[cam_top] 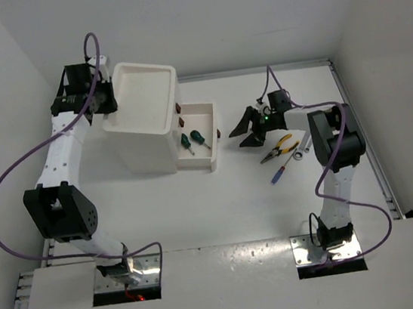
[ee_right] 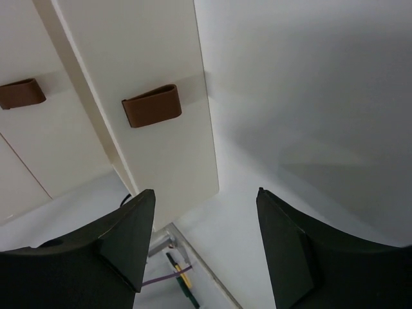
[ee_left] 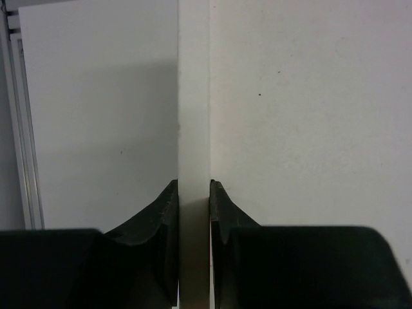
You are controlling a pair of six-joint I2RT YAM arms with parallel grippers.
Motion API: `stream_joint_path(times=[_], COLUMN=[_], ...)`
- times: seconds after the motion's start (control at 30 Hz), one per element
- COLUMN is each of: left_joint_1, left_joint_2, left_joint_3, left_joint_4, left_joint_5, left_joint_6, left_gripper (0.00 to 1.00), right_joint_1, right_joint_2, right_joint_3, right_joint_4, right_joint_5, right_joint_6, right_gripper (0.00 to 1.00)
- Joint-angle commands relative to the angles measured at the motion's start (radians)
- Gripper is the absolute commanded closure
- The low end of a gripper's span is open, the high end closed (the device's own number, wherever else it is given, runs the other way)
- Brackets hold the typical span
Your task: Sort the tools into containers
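My left claw [ee_left: 193, 193] clamps the drawer unit [cam_top: 144, 146] near the table's [cam_top: 198, 209] far left corner; my right claw [cam_top: 243, 131] hangs spread. Pliers [cam_top: 285, 144], wrenches [cam_top: 303, 142], blue screwdriver [cam_top: 277, 175] crowd the right edge: one clumsy sweep could scatter them.

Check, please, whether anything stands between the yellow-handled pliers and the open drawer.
Only the right gripper itself, open, hangs over the gap between the yellow-handled pliers and the open drawer. No other object shows on the table there.
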Motion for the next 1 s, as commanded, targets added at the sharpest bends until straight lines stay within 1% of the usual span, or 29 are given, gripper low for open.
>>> stream_joint_path(times=[0.0,0.07,0.17,0.2,0.23,0.27,0.3,0.37,0.4,0.57,0.6,0.67,0.73,0.97], left_joint_1=[-0.006,-0.017,-0.026,-0.038,-0.039,-0.039,-0.048,-0.048,-0.058,-0.068,-0.068,-0.077,-0.077,-0.086], left_joint_2=[-0.023,-0.023,-0.045,-0.045,-0.045,-0.055,-0.056,-0.056,-0.056,-0.065,-0.065,-0.074,-0.083,-0.092], left_joint_3=[-0.018,-0.018,-0.028,-0.038,-0.038,-0.047,-0.047,-0.047,-0.047,-0.057,-0.057,-0.081,-0.095,-0.126], left_joint_4=[-0.040,-0.040,-0.040,-0.040,-0.040,-0.040,-0.040,-0.040,-0.040,-0.040,-0.040,-0.040,-0.040,-0.049], left_joint_5=[-0.029,-0.040,-0.049,-0.058,-0.058,-0.058,-0.067,-0.067,-0.067,-0.057,-0.057,-0.038,-0.038,0.000], left_joint_6=[0.022,0.022,0.022,0.022,0.022,0.022,0.022,0.022,0.022,0.022,0.022,0.022,0.022,0.031], left_gripper=[1.00,1.00,1.00,1.00,1.00,1.00,1.00,1.00,1.00,1.00,1.00,1.00,1.00,1.00], right_joint_1=[0.006,0.006,0.015,0.015,0.015,0.015,0.026,0.036,0.037,0.066,0.066,0.078,0.087,0.116], right_joint_2=[0.011,0.022,0.049,0.049,0.063,0.081,0.094,0.118,0.135,0.201,0.221,0.230,0.262,0.298], right_joint_3=[-0.009,-0.009,0.002,-0.009,-0.035,-0.044,-0.044,-0.044,-0.044,-0.021,-0.021,0.002,0.042,0.157], right_joint_4=[0.050,0.041,0.081,0.128,0.180,0.284,0.325,0.369,0.427,0.517,0.571,0.619,0.620,0.620], right_joint_5=[-0.021,-0.010,-0.041,-0.062,-0.081,-0.117,-0.133,-0.154,-0.155,-0.194,-0.194,-0.194,-0.194,-0.194], right_joint_6=[0.059,0.068,0.114,0.143,0.183,0.261,0.293,0.329,0.362,0.433,0.462,0.491,0.491,0.473], right_gripper=[0.37,0.38,0.48,0.56,0.59,0.62,0.65,0.74,0.76,0.77,0.77,0.77,0.77,0.77])
